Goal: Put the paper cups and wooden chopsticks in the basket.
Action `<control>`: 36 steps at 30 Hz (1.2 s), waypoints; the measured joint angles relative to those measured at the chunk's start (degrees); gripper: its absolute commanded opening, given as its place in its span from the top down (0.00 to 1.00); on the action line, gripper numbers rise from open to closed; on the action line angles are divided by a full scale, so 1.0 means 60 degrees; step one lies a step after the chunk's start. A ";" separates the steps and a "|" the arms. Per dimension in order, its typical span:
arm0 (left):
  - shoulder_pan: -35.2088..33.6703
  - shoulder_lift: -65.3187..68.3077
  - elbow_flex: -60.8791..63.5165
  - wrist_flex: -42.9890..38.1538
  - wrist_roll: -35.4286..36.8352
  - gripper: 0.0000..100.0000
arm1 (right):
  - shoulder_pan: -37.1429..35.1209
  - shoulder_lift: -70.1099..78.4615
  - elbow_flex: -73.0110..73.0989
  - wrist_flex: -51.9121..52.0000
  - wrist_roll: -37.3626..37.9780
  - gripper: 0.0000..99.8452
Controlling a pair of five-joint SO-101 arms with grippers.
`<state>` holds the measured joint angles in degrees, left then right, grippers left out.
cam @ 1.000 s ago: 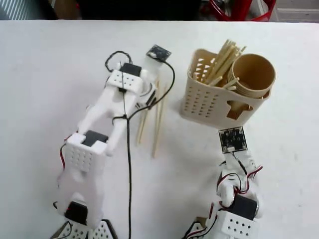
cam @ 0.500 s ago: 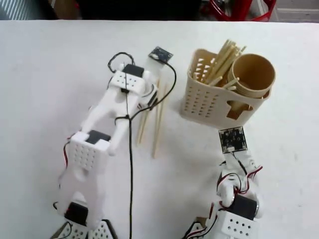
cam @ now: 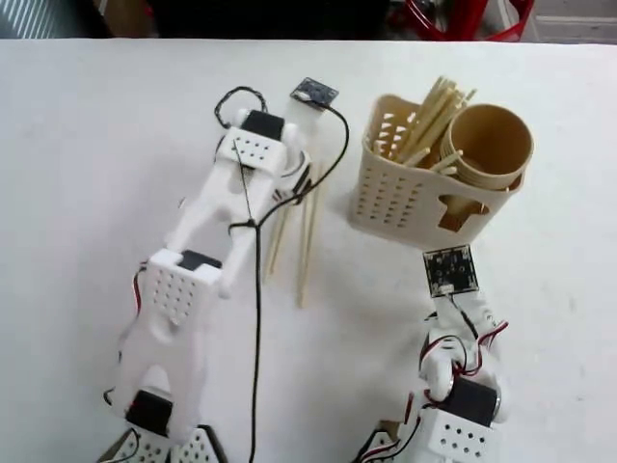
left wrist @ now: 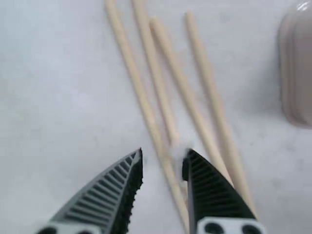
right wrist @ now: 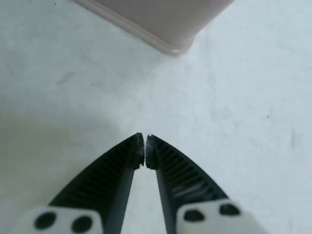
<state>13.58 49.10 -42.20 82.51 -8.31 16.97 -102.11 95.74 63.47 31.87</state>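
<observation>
Several wooden chopsticks [cam: 306, 241] lie loose on the white table, left of the basket [cam: 395, 198]. In the left wrist view my left gripper [left wrist: 163, 158] hangs open just above these chopsticks [left wrist: 146, 105], and one stick runs between its jaws. The basket holds stacked paper cups [cam: 487, 145] and a bundle of chopsticks [cam: 434, 111]. My right gripper [right wrist: 145, 142] is shut on nothing, low over bare table just in front of the basket's base [right wrist: 156, 19].
The left arm [cam: 207, 227] stretches across the table's left half, and its black cable [cam: 255, 318] trails beside the loose sticks. The right arm [cam: 453, 367] sits near the front edge, below the basket. Bare white table surrounds both.
The left arm has shifted a little farther back and toward the basket. The loose chopsticks and the right arm have not moved.
</observation>
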 measured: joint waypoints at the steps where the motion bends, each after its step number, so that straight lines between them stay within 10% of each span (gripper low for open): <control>1: 0.0000 0.0000 0.0044 0.0000 0.0000 0.85 | 0.0000 0.0000 0.0000 0.0000 0.0000 0.97; 36: -0.0293 -0.0117 0.1612 -0.0762 0.0264 0.95 | 0.0000 0.0000 0.0000 0.0000 0.0000 0.97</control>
<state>11.82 48.40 -32.53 77.93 -6.73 16.97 -102.11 95.74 63.47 31.87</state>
